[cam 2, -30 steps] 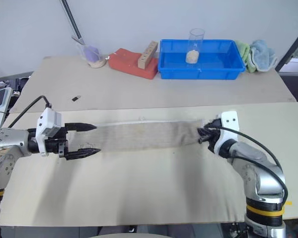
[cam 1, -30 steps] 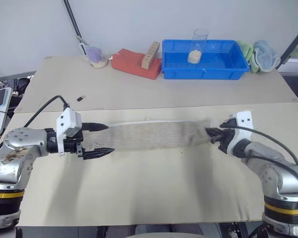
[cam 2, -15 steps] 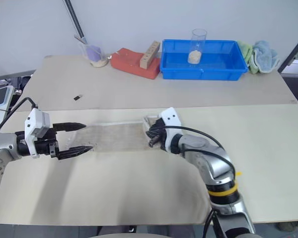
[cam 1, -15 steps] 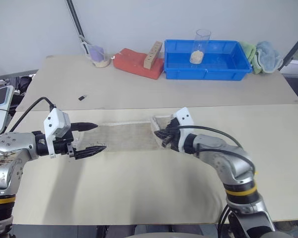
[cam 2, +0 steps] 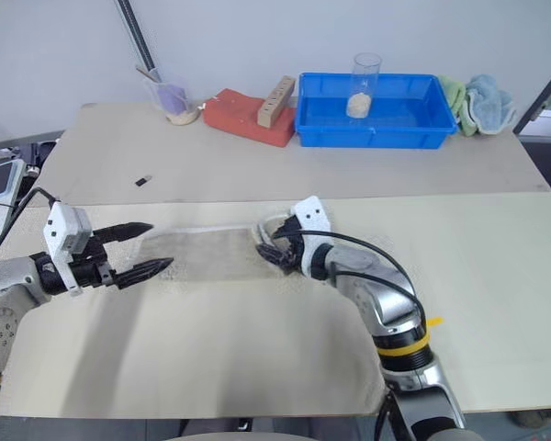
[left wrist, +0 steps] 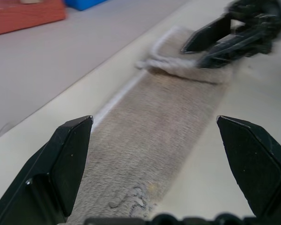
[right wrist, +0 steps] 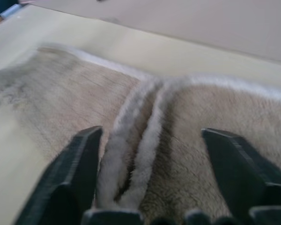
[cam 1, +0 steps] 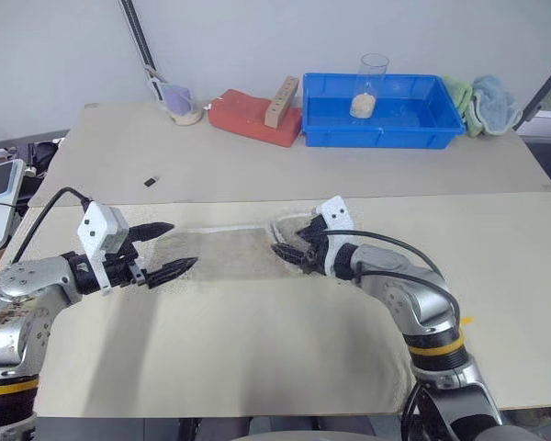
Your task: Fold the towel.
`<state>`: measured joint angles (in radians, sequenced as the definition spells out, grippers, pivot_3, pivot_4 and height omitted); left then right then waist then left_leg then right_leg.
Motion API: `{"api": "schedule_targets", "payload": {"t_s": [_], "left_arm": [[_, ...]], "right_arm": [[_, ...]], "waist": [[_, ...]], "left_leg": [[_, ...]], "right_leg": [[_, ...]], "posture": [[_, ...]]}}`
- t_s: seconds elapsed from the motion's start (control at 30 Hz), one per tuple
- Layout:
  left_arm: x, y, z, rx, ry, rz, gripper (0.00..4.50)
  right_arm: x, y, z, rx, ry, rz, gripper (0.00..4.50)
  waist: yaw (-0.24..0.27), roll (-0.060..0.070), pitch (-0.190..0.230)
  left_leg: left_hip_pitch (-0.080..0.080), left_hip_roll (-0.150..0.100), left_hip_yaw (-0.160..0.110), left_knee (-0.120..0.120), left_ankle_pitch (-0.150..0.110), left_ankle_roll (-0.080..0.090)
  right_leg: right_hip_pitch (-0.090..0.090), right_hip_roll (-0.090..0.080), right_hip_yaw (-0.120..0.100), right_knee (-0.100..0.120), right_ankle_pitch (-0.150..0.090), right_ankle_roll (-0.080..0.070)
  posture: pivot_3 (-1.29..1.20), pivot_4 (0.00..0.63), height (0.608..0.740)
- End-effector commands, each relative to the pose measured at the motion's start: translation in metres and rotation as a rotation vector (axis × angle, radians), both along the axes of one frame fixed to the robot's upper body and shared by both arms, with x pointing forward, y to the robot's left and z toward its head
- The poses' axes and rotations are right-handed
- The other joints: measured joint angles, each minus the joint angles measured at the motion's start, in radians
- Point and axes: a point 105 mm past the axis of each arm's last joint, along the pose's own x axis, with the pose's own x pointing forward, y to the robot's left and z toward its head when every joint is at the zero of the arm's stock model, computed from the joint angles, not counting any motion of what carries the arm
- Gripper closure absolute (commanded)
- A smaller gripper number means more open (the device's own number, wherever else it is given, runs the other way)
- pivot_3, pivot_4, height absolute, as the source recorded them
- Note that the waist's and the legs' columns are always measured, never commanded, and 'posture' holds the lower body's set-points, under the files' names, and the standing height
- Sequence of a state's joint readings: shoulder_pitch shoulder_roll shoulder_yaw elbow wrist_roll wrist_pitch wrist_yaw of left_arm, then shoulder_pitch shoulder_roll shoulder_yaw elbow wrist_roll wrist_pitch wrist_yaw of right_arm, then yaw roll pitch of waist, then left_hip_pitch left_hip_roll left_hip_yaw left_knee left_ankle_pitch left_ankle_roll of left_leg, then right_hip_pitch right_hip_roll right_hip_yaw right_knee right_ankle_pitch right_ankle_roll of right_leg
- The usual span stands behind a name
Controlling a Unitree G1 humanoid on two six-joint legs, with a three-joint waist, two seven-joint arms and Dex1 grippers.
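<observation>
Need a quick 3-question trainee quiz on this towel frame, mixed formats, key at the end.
1. True or false: the right hand is clamped shut on the towel.
2. Multiple choice: the glass stands in A) the blue bin, B) the red block, C) bare table.
3. Fill in: the left hand is ___, at the towel's near end.

Key: 1 false, its fingers are spread over the folded-over edge; 2 A; 3 open.
</observation>
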<state>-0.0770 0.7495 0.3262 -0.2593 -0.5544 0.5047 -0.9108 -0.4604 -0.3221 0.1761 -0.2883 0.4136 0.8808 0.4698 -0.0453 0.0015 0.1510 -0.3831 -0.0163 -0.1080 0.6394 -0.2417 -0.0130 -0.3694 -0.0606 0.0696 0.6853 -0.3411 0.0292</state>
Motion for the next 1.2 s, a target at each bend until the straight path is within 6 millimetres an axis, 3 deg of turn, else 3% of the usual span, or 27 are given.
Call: {"api": "schedule_targets", "payload": {"t_s": [0.03,0.2,0.4,0.57,0.7,0.83,0.97,1.2], "left_arm": [[0.007,0.019,0.003,-0.106,-0.018,0.238,0.00],[0.003,0.020,-0.031,-0.262,0.117,0.494,0.00],[0.011,0.011,-0.061,-0.349,0.239,0.709,0.00],[0.013,0.013,-0.060,-0.416,0.237,0.809,0.00],[0.009,0.007,-0.039,-0.493,0.152,0.785,0.00],[0.002,0.021,-0.031,-0.504,0.112,0.873,0.00],[-0.004,0.028,-0.055,-0.484,0.247,0.971,0.00],[0.003,0.011,-0.073,-0.426,0.386,0.924,0.00]], "right_arm": [[-0.019,0.000,0.049,0.001,-0.216,0.180,0.35],[-0.043,-0.009,0.062,-0.092,-0.279,0.385,0.35],[-0.053,-0.016,0.062,-0.176,-0.291,0.496,0.35],[-0.059,-0.020,0.065,-0.178,-0.280,0.560,0.35],[-0.061,-0.025,0.068,-0.162,-0.273,0.592,0.35],[-0.059,-0.025,0.076,-0.143,-0.292,0.598,0.35],[-0.055,-0.023,0.079,-0.139,-0.304,0.583,0.35],[-0.051,-0.021,0.081,-0.140,-0.316,0.573,0.35]], "waist": [[0.001,-0.001,0.000],[0.000,-0.002,-0.001],[0.009,-0.004,-0.001],[0.014,-0.004,-0.001],[0.018,-0.005,-0.001],[0.020,-0.005,-0.001],[0.025,-0.005,-0.001],[0.036,-0.005,-0.001]], "left_leg": [[0.000,0.000,0.000,0.000,0.000,0.000],[0.000,0.001,0.000,0.000,0.000,0.000],[0.000,0.000,0.000,0.002,0.000,0.000],[0.000,-0.001,0.001,0.002,0.000,0.000],[-0.001,-0.001,0.001,0.002,0.000,0.000],[-0.001,-0.001,0.002,0.002,0.000,0.000],[0.000,-0.001,0.002,0.002,0.000,0.000],[0.000,-0.002,0.002,0.002,0.000,-0.001]], "right_leg": [[0.000,0.000,0.000,0.000,0.000,0.000],[0.001,0.000,0.000,-0.001,0.000,0.000],[0.002,0.000,0.000,-0.002,0.000,0.000],[0.003,-0.001,0.000,-0.003,0.000,0.000],[0.003,-0.001,0.000,-0.004,0.000,0.000],[0.003,-0.001,0.000,-0.004,0.000,0.000],[0.004,-0.001,0.000,-0.005,0.000,0.000],[0.005,-0.001,0.000,-0.006,0.000,0.000]], "posture": [[0.00,0.150,0.740],[0.00,0.150,0.740],[0.00,0.150,0.740],[0.00,0.150,0.740],[0.00,0.150,0.740],[0.00,0.150,0.740],[0.00,0.150,0.740],[0.00,0.150,0.740]]}}
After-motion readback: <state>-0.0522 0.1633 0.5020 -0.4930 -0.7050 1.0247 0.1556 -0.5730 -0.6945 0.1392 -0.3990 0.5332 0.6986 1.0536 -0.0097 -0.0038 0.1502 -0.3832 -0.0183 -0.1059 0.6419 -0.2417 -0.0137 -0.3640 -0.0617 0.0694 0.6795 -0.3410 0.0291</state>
